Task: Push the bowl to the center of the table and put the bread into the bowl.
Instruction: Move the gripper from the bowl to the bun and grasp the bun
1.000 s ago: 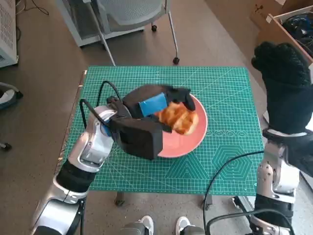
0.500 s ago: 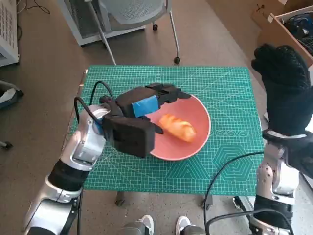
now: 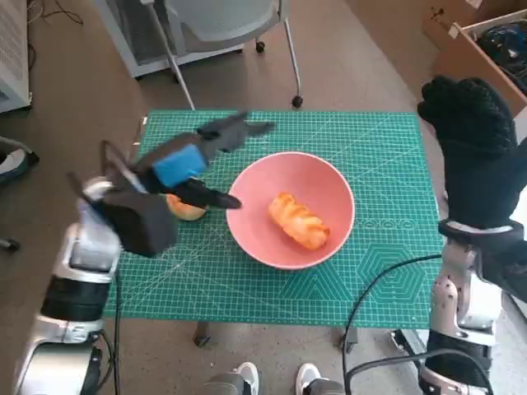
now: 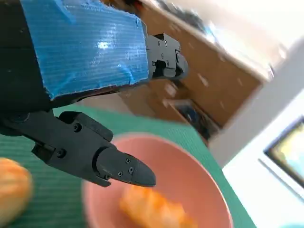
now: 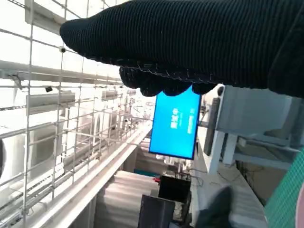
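Head view: bread (image 3: 299,220) lying in pink bowl (image 3: 329,177) mid green mat (image 3: 387,173), left hand (image 3: 185,160) empty with fingers spread beside bowl, second bun (image 3: 186,209) under it, left wrist view: same, right wrist view: right hand (image 5: 190,42) raised, grasp can't tell.

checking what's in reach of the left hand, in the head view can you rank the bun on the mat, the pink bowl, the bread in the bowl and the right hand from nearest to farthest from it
1. The bun on the mat, just under the left hand, partly hidden by it.
2. The pink bowl: its near rim lies beside the hand's fingertips, toward the table's middle.
3. The bread, inside the bowl.
4. The right hand, raised past the table's far right edge.
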Robot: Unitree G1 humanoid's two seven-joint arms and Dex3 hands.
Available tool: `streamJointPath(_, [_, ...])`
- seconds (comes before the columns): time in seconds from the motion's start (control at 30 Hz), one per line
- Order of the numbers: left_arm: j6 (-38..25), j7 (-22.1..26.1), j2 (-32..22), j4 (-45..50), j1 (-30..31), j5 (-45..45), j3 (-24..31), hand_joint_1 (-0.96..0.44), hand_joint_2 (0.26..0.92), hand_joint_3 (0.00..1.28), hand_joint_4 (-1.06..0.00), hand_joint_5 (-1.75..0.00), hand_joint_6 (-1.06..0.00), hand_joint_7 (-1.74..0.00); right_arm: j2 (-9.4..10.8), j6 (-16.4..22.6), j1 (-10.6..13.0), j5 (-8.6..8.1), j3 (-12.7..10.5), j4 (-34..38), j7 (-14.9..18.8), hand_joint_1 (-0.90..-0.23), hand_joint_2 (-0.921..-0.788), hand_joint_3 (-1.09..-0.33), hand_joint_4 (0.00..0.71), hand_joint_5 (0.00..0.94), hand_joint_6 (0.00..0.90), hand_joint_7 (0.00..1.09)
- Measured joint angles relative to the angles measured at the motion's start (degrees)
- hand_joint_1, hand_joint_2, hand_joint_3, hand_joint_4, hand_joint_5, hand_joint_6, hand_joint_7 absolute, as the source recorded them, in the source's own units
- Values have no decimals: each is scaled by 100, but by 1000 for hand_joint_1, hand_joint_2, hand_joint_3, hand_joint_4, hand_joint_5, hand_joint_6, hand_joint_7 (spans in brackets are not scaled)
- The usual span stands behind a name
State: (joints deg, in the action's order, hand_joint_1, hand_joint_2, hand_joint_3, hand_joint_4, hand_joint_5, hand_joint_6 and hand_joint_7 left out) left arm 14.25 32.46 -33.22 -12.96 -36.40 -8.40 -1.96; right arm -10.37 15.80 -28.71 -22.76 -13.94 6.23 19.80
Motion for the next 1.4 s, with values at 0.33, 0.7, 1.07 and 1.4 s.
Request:
streamJointPath(0.33, [-824,-121,-554,613,236,-68,526,-315,854,7,0,0,-21,-476,-10,-101,-1,-11,28,-2,31,-507,-921,-564,319,0,129,529])
streamJointPath(0.7, [-1090,21,-774,4,362,-324,236,-261,805,0,-9,0,-164,-206,-32,-136,-19,-144,26,94,198,-514,-921,-568,306,0,117,532])
streamJointPath(1.07, [-1117,364,-745,-900,223,-616,-395,-253,786,0,-3,0,-206,-101,-35,-154,-97,-187,40,207,307,-507,-921,-570,309,3,113,542])
streamJointPath(1.4, [-1119,266,-421,-2048,-187,-1076,-995,-200,782,0,-29,-8,-230,-61,-45,-215,-155,-231,33,232,383,-505,-921,-570,318,6,109,550])
